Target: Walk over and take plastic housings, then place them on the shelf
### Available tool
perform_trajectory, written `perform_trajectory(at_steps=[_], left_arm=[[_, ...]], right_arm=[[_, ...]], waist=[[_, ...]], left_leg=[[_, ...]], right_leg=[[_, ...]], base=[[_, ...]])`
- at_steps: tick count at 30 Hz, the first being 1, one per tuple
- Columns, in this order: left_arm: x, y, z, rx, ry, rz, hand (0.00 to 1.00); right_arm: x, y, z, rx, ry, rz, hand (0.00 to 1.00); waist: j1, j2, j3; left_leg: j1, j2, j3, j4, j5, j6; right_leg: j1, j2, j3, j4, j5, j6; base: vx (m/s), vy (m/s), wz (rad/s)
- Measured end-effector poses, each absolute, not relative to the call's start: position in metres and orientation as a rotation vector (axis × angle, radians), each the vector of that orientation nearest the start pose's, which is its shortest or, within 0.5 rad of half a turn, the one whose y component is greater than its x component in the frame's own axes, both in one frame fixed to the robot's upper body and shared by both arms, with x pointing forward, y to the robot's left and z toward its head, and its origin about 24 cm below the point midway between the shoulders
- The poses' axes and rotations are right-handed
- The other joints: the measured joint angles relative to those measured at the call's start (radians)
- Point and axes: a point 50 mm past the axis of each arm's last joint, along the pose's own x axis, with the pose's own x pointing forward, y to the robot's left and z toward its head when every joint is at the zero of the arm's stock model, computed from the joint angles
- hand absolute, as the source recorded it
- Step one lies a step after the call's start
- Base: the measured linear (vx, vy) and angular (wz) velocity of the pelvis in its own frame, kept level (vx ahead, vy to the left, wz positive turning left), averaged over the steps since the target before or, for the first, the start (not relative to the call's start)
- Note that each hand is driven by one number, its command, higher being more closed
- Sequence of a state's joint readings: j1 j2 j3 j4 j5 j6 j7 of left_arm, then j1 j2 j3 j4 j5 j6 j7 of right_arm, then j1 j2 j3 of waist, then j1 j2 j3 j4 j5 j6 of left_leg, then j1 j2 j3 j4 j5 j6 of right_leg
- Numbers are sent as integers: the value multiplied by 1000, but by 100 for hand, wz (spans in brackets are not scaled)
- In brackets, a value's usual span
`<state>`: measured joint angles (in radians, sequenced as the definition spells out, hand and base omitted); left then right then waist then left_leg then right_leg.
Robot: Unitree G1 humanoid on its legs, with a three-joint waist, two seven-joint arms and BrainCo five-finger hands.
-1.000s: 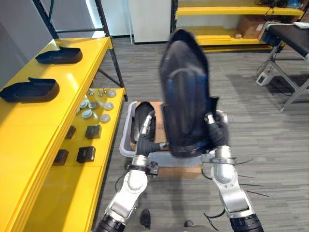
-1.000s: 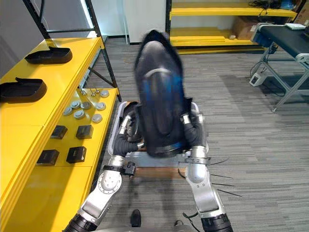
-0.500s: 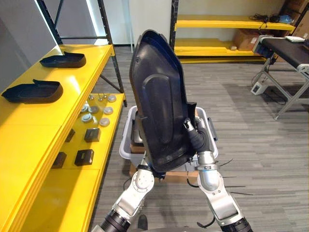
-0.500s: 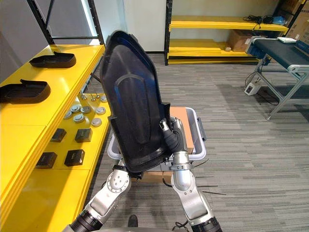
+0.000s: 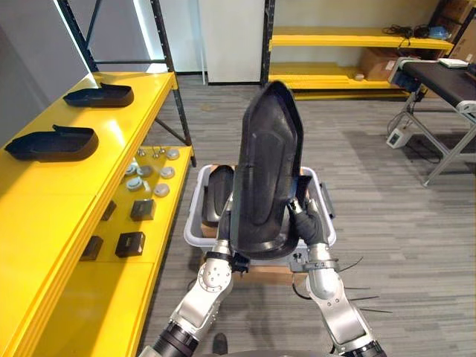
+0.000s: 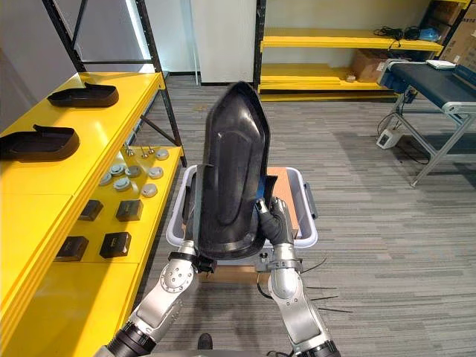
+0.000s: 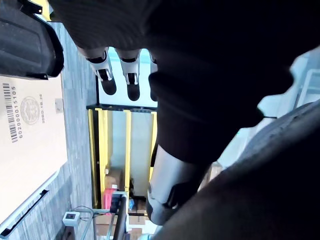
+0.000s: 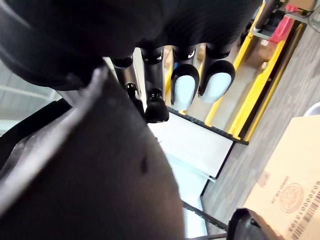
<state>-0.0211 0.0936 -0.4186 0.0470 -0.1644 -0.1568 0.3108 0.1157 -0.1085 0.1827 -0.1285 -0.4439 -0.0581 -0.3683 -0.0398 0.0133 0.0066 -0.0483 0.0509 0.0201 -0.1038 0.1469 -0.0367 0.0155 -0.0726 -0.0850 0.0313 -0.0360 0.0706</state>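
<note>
We see the black plastic housing [image 5: 266, 171] held upright in front of us, its narrow end pointing up and its broad lower end caught between our two hands, above the grey tote [image 5: 192, 223] on the floor. Our right hand [image 5: 306, 222] lies against the housing's lower right edge, its fingers [image 8: 185, 86] closed on the dark shell. Our left hand [image 7: 131, 80] sits at the lower left edge, mostly hidden behind the shell in the eye views; its wrist view shows its fingers straight, with the housing close against the hand. So we carry the part clasped in the right hand, with the left hand flat against it. A second housing [image 5: 218, 195] lies in the tote, just left of the one we hold. A cardboard box [image 7: 30, 130] sits inside the tote. To our left, well apart from the held part, runs the yellow shelf [image 5: 111, 141], with two other housings [image 5: 98, 96] [image 5: 52, 143] lying on its top level, and small round parts [image 5: 141, 172] and black blocks [image 5: 130, 242] on the lower level.
</note>
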Motion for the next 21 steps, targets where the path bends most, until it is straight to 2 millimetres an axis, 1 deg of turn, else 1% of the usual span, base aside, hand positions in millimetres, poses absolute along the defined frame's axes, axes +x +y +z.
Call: perform_trajectory(at_steps=[2,4,6,10,12,16,21], left_arm=[[238,88,36,-98,-41,-77,0],[236,92,33,-99,-29,-61,0],[233,97,29,-98,-14,-47,0],[230,105,27,-104,-7,-20,0],[230,107,28,-123,-5,-18,0],[232,113,36,-158,-40,2,0],[229,120,42,-179,-62,28,0]], right_arm=[[228,-159,57,-514,-181,-258,100],[228,-170,59,-526,-176,-302,100],[227,-187,61,-555,-172,-375,100],[225,-203,66,-598,-175,-453,100],[224,-207,67,-615,-176,-466,100],[224,-212,68,-641,-176,-486,100],[224,-212,69,-709,-180,-483,100]], waist=[[0,0,0],[0,0,0],[0,0,0],[-1,1,0],[-1,1,0],[-1,1,0],[-2,3,0]], left_leg=[[0,0,-1,0,0,0],[0,0,-1,0,0,0],[0,0,-1,0,0,0],[0,0,-1,0,0,0],[0,0,-1,0,0,0],[-3,0,-2,0,0,0],[-4,0,-9,0,0,-1]], right_leg=[[0,0,0,0,0,0],[0,0,0,0,0,0],[1,0,0,0,0,0],[1,0,0,0,0,0],[1,0,-1,0,0,0],[2,0,-1,0,0,0],[10,0,-11,0,1,2]], base=[[0,0,0],[0,0,0],[0,0,0],[0,0,0],[0,0,0],[0,0,0],[0,0,5]])
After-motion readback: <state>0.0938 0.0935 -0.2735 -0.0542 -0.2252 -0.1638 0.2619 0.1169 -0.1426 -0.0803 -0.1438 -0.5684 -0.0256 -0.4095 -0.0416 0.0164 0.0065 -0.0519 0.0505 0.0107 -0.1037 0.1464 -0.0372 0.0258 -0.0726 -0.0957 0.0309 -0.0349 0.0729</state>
